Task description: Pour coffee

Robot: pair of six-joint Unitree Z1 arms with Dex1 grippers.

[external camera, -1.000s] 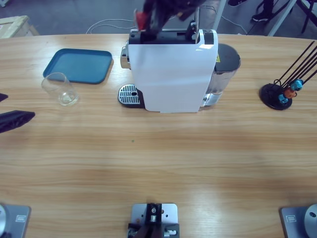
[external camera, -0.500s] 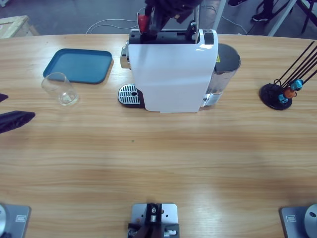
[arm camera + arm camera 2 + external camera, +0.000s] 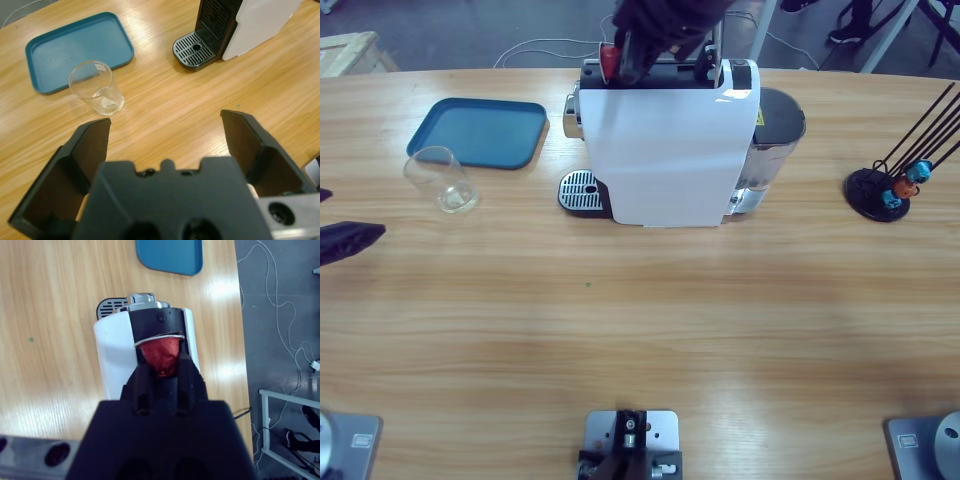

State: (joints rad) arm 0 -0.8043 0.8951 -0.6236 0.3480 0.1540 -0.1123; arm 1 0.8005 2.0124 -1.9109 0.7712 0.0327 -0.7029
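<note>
Right wrist view: your right gripper [image 3: 162,371] pinches a red capsule [image 3: 161,356] over the coffee machine [image 3: 116,356]; left gripper [image 3: 170,136] gapes wide near the glass tumbler [image 3: 96,87].

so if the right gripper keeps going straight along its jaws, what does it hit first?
Likely the coffee machine: the right gripper, shut on a red capsule, points at its top slot.

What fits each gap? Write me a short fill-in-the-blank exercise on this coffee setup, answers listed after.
1. The right end effector is shut on a ______ capsule above the coffee machine.
2. The clear glass tumbler stands on the table beside the ______ tray.
3. The left end effector is ______ and holds nothing.
4. The drip grate under the spout has ______ on it.

Missing words: red; blue; open; nothing
</note>
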